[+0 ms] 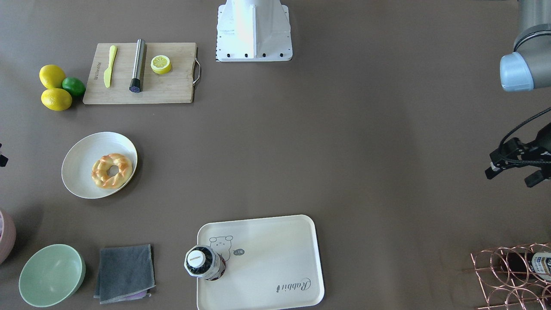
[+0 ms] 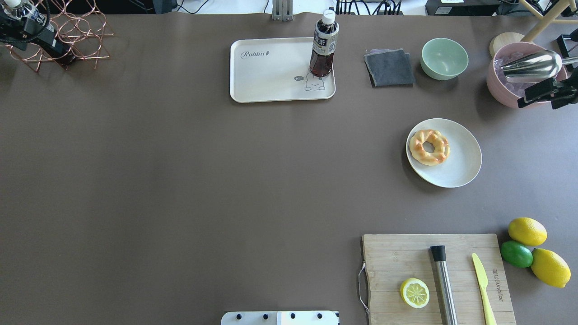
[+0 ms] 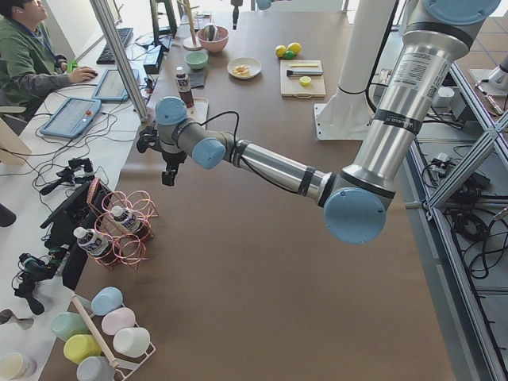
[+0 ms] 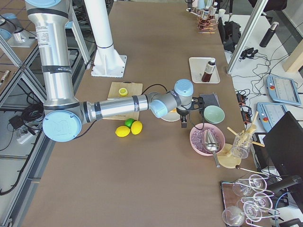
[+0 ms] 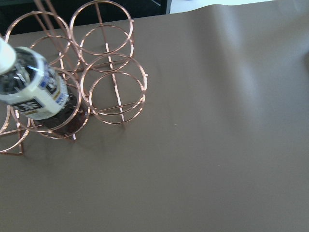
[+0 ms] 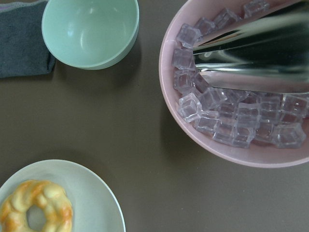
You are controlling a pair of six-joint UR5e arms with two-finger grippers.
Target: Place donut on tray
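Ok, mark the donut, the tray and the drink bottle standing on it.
donut [image 2: 416,149]: overhead exterior view, left side of its braided ring.
tray [image 2: 271,74]: overhead exterior view, bare floor near its middle.
drink bottle [image 2: 323,45]: overhead exterior view, on its label.

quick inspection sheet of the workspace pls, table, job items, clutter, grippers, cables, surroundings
Surface: brown table, no spills seen.
Job's things: donut lies on the round plate; tray holds only a bottle at its bear corner.
Clutter: cutting board with lemon slice, metal rod, yellow knife; lemons, lime; green bowl; grey cloth; pink ice bowl; copper rack.
Grippers: left gripper open, empty, near the rack; right gripper open, empty, by the ice bowl.
Cables: black cable at the left wrist.
Surroundings: operator seated at a side desk.
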